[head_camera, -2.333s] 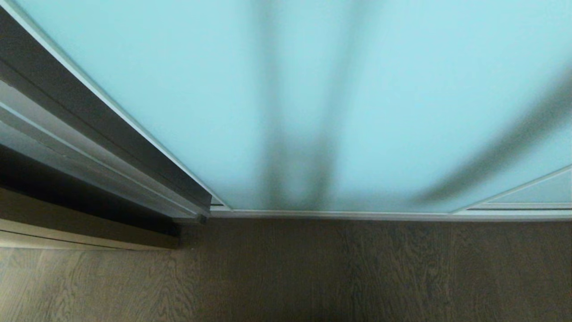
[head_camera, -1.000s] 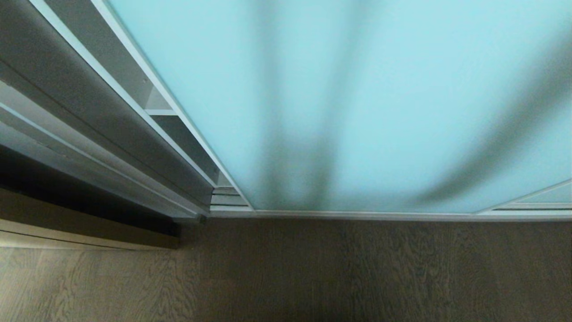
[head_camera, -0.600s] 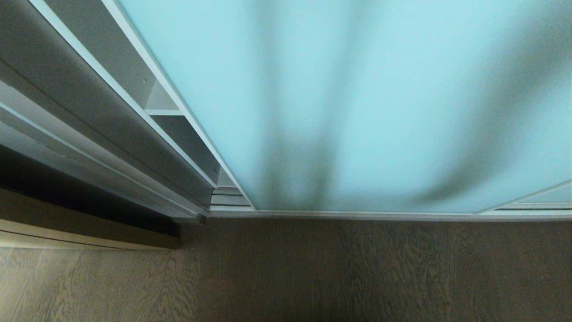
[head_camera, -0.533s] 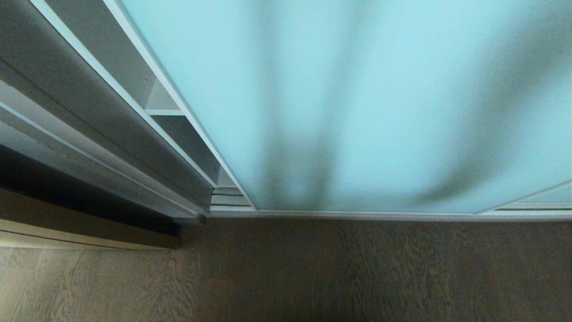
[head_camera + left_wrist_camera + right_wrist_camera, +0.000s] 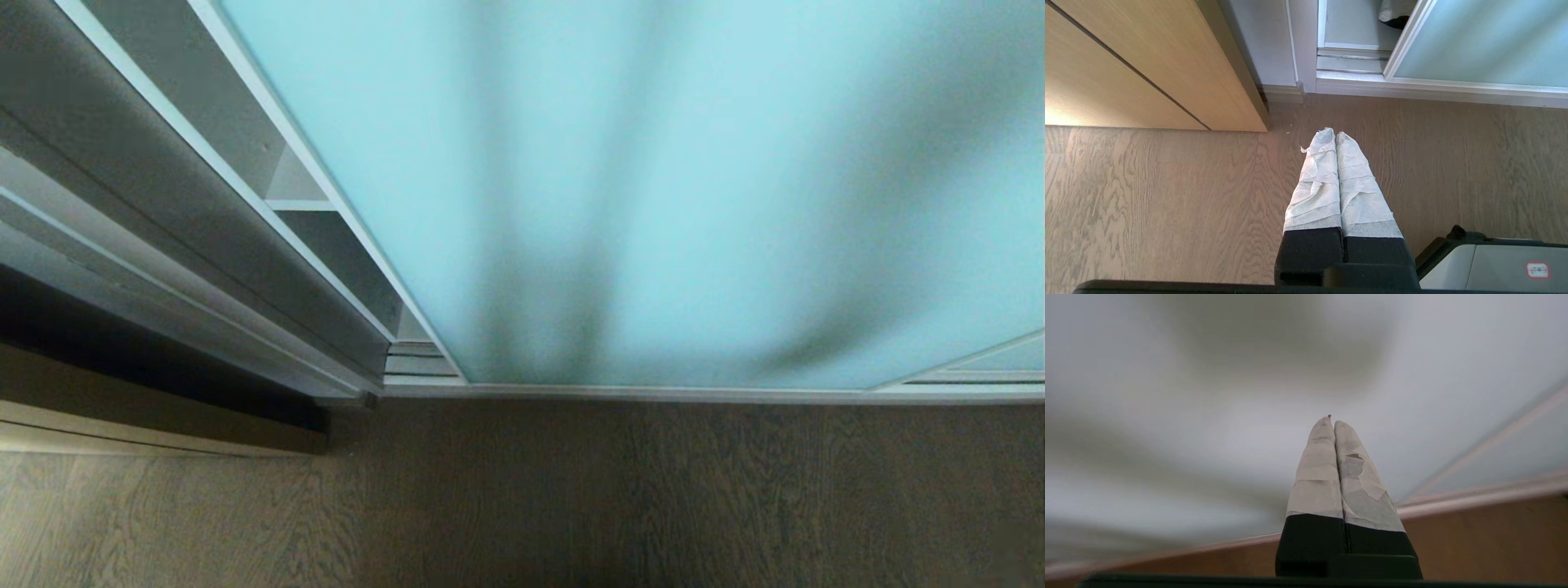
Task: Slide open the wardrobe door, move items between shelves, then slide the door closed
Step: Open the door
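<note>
Head view: sliding wardrobe door (image 5: 653, 180) of frosted pale aqua glass across most of the frame, slim silver frame along its bottom edge where it meets the brown wood-grain floor (image 5: 571, 498). Slid partway aside, a narrow strip of white wardrobe interior bared at the door's left edge. One of the shelves (image 5: 300, 204) in that gap, thin pale front edge showing, a darker compartment beneath it. Floor track (image 5: 416, 363) exposed at the gap's base. Grey wardrobe side panel (image 5: 147, 204) to the left of the gap. Blurred dark shadows over the glass. Second aqua panel at the bottom right corner. Neither arm in frame.

Left wrist view: left gripper (image 5: 1335, 134) over the floor, paper-wrapped fingers (image 5: 1318, 179) pressed together, clenched on nothing. Pointed toward the wardrobe's bottom left corner, well apart from it. Tan wooden door (image 5: 1147, 69) beside that corner. Door's silver frame edge and aqua glass beyond, the open gap between frame and side panel. Rounded pale and dark item (image 5: 1394, 12) deep in the gap on the white board, only partly seen, too little to name. Part of the robot's grey base (image 5: 1494, 261) beside the gripper.

Right wrist view: right gripper (image 5: 1329, 422) raised before the frosted glass, wrapped fingers (image 5: 1316, 473) closed tight, empty. Tips very near the glass; contact cannot be told. Door's bottom frame and floor below, blurred.
</note>
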`<state>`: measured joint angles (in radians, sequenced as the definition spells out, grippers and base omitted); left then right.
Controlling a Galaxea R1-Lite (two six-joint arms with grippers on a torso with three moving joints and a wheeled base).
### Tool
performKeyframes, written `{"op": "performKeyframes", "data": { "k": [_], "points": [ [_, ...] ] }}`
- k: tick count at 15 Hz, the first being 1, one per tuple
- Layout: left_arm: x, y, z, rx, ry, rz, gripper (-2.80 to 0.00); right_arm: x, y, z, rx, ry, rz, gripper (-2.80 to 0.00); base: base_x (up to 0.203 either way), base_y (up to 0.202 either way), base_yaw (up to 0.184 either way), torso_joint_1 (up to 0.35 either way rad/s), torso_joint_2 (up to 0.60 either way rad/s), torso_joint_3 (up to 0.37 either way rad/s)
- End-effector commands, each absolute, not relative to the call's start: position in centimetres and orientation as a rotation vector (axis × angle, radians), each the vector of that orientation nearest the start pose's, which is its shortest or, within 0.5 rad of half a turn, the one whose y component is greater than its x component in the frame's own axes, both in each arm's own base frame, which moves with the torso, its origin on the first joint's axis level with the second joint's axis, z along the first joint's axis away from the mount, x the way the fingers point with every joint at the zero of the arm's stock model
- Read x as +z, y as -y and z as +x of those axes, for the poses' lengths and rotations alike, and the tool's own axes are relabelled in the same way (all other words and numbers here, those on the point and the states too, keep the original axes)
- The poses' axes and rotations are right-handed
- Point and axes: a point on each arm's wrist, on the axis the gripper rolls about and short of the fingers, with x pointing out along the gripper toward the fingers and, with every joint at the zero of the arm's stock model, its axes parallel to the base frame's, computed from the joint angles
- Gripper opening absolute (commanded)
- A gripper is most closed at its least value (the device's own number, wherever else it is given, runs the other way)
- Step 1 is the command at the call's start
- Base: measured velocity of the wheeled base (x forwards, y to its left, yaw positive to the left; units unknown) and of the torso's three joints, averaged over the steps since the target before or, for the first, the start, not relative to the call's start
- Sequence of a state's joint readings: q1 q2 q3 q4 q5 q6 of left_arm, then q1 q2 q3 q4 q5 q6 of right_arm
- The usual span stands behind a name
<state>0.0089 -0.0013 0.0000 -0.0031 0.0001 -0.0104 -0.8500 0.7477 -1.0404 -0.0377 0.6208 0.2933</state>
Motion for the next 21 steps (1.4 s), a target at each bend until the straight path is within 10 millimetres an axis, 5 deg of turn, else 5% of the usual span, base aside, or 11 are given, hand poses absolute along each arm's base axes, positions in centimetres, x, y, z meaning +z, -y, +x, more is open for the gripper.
{"op": "performKeyframes", "data": {
  "k": [1,5,11,17,21],
  "points": [
    [7.5,0.0,-2.3,0.011,0.002,-0.011,-2.80,35.7,-0.5,1.2,-0.118,0.289,0.068,-2.80,0.000,0.000,0.000,0.000,0.00,0.000],
    [7.6,0.0,-2.3,0.009,0.003,-0.011,-2.80,32.7,-1.2,-1.2,-0.051,0.206,-0.052,-2.80,0.000,0.000,0.000,0.000,0.00,0.000],
    [7.5,0.0,-2.3,0.009,0.002,-0.011,-2.80,21.7,-0.5,-3.8,-0.018,0.058,-0.109,-2.80,0.000,0.000,0.000,0.000,0.00,0.000],
    [7.5,0.0,-2.3,0.011,0.002,-0.011,-2.80,11.7,-0.2,-4.3,0.061,0.012,-0.096,-2.80,0.000,0.000,0.000,0.000,0.00,0.000],
    [7.5,0.0,-2.3,0.009,0.002,-0.011,-2.80,8.1,-0.1,-2.5,0.016,0.017,0.012,-2.80,0.000,0.000,0.000,0.000,0.00,0.000]
  ]
}}
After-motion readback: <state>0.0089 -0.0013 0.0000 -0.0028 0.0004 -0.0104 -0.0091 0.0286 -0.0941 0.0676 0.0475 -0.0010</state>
